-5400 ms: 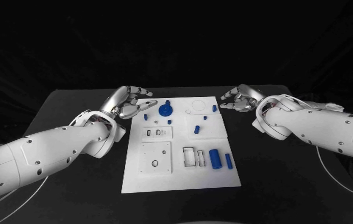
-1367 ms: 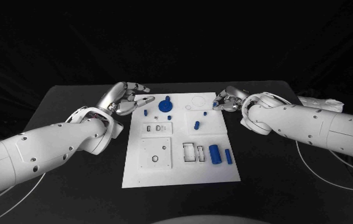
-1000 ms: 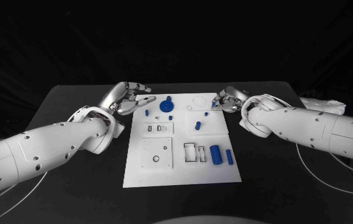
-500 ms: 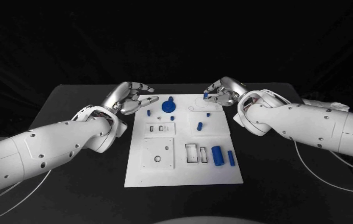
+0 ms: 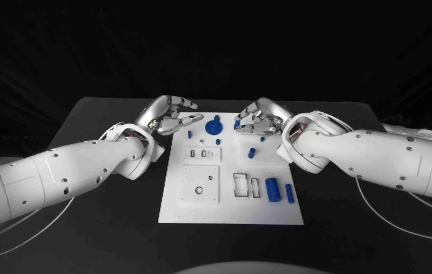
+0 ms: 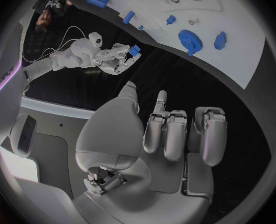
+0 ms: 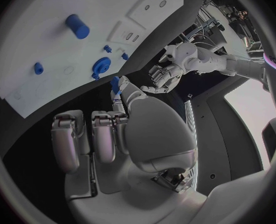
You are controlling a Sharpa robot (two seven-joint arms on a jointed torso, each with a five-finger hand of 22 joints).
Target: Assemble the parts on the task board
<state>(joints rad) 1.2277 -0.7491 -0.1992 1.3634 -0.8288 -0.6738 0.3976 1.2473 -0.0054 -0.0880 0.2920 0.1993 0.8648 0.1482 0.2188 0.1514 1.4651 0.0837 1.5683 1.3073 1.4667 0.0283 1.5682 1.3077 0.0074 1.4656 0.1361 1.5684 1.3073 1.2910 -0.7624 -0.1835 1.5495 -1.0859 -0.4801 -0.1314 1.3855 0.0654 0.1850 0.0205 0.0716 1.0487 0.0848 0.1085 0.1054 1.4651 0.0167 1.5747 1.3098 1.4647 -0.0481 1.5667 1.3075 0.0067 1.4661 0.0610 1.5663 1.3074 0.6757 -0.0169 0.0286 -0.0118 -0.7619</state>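
Note:
The white task board (image 5: 230, 211) lies in the middle of the black table. On it are a blue gear (image 5: 214, 127), several small blue pegs such as one (image 5: 252, 153) near the middle, and a thick blue cylinder (image 5: 272, 190) beside a slimmer one (image 5: 289, 192). My right hand (image 5: 259, 118) hovers over the board's far end and pinches a small blue part (image 7: 115, 84) between thumb and finger; the left wrist view shows this part (image 6: 135, 51) too. My left hand (image 5: 171, 115) hangs by the board's far left corner, fingers apart, holding nothing.
Rectangular and round recesses (image 5: 243, 185) are cut into the board's near half. Black table surface lies on both sides of the board. A cable (image 5: 378, 205) trails on the table at the right.
My right hand closed on a small blue part at the board's far right edge, lifted it and carried it left over the board's far end. The left hand stayed in place.

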